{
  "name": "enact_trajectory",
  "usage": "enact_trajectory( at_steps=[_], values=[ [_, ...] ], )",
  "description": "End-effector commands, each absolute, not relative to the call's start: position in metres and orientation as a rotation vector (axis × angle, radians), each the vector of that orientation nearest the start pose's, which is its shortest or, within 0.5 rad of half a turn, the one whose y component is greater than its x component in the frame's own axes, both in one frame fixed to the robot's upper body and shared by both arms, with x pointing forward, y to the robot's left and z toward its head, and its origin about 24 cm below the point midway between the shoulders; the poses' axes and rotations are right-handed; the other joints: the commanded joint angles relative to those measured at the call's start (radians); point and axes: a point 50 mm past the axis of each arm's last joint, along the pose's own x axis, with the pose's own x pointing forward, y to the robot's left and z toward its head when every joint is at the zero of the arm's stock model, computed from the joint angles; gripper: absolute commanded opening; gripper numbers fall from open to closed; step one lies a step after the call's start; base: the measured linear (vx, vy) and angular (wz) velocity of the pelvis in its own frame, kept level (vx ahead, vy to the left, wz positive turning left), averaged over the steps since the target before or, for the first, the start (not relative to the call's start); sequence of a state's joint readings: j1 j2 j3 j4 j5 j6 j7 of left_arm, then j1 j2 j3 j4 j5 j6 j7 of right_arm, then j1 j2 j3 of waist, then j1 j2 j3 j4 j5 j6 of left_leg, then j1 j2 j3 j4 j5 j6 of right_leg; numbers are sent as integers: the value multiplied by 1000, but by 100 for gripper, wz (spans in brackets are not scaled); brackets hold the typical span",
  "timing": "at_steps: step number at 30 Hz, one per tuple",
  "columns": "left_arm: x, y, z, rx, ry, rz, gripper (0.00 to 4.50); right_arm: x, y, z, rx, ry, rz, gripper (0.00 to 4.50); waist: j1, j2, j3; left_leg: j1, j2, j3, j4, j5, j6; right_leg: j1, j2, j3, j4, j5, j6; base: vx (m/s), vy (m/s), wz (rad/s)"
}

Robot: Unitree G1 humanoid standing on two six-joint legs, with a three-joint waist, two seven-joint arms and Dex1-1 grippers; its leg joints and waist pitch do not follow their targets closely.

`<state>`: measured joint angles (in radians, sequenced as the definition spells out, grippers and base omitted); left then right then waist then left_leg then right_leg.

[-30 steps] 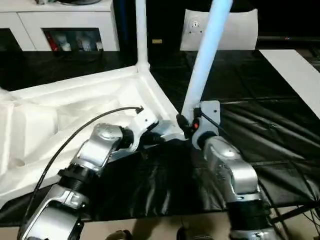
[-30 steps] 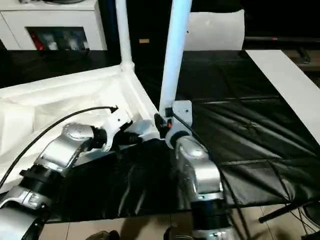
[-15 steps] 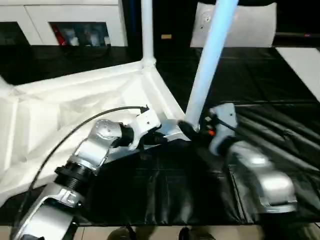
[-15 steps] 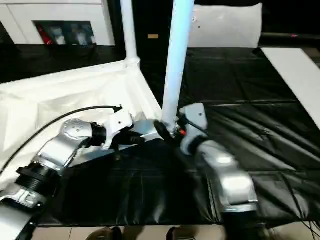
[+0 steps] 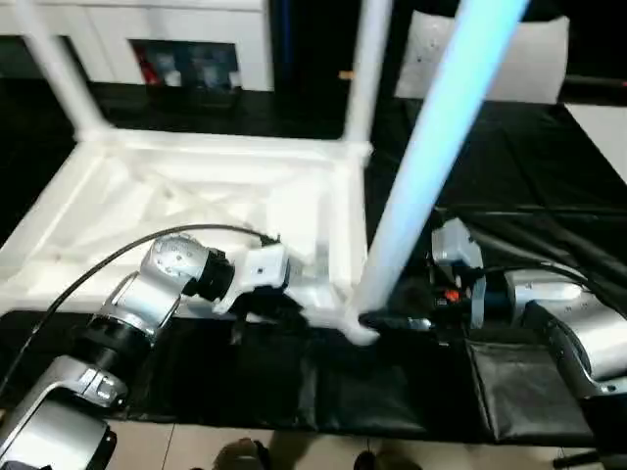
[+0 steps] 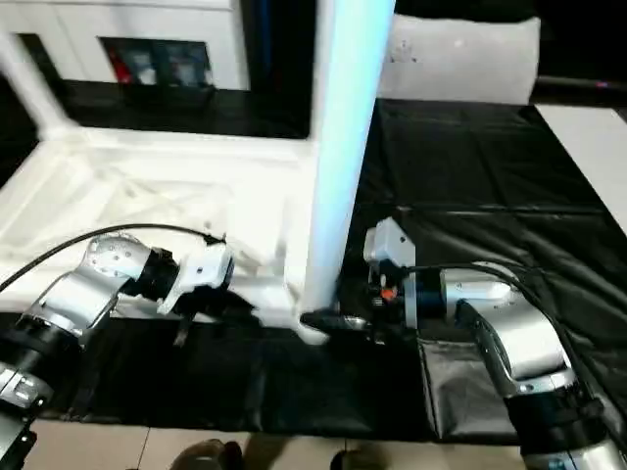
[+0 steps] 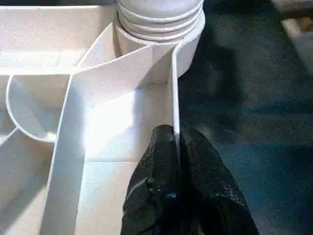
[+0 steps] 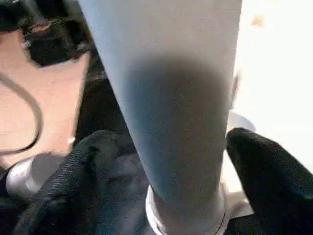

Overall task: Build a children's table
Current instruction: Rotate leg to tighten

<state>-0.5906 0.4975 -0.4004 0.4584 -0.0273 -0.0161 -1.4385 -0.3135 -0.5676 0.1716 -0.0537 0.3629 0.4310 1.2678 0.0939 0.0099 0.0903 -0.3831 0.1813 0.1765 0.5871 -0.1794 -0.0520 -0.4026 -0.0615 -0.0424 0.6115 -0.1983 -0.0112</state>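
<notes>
The tabletop (image 5: 196, 196) lies upside down on the black-covered bench (image 5: 549, 157), ribbed underside up, its long axis running across the view. Three legs stand in corner sockets, pointing upward: two far legs (image 5: 364, 69) (image 5: 54, 69), and the near leg (image 5: 431, 166), which leans slightly to the right. The left gripper (image 7: 177, 161) has its fingers (image 7: 159, 156) closed tight on the tabletop's thin rim wall near that corner. The right gripper (image 8: 171, 161) has fingers (image 8: 259, 161) spread wide around the near leg's base, one on each side; contact cannot be determined.
</notes>
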Motion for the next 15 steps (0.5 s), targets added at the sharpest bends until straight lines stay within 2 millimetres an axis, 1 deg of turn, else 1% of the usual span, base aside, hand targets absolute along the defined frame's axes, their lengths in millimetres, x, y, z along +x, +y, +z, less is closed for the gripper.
enact_trajectory(
  at_steps=[1,2,4,6,7,11,12,13,15],
  values=[
    [296,132,76,630,397,-1717,0,258,-156,100,-154,328,1492,357,-4,-7,-67,25,58,-9,-66,-167,59,48,-85,47,-65,-135,-266,0,0,0],
    [297,133,76,632,399,-1721,0,257,-157,100,-156,332,1505,343,-4,-6,-67,25,57,-10,-66,-169,56,48,-85,47,-65,-142,-263,0,0,0],
    [297,134,76,634,399,-1725,0,257,-157,99,-156,337,1523,339,-5,-5,-67,25,56,-11,-67,-181,48,46,-85,47,-69,-174,-253,0,0,0],
    [297,135,77,637,399,-1729,0,258,-157,98,-151,343,1540,311,-4,-7,-68,24,56,-11,-67,-178,47,47,-85,47,-70,-177,-248,0,0,0],
    [298,136,77,637,400,-1730,0,258,-157,97,-149,343,1544,311,-5,-7,-69,24,55,-11,-66,-177,48,46,-85,47,-70,-176,-248,0,0,0],
    [299,137,77,642,400,-1723,0,260,-156,94,-143,344,1550,274,-4,-8,-72,21,54,-11,-64,-154,57,48,-84,45,-65,-139,-256,0,0,0],
    [299,138,76,639,402,-1721,0,260,-155,92,-133,348,1551,265,-3,-5,-71,22,55,-11,-63,-147,60,46,-83,45,-64,-127,-260,0,0,0],
    [298,138,76,638,403,-1721,0,260,-155,92,-130,349,1552,256,-4,-7,-72,20,54,-10,-62,-142,63,48,-82,44,-63,-116,-262,0,0,0],
    [298,138,76,632,404,-1722,0,261,-154,91,-127,352,1555,244,-3,-8,-73,21,54,-10,-62,-138,67,48,-83,44,-62,-117,-264,0,0,0]
  ],
)
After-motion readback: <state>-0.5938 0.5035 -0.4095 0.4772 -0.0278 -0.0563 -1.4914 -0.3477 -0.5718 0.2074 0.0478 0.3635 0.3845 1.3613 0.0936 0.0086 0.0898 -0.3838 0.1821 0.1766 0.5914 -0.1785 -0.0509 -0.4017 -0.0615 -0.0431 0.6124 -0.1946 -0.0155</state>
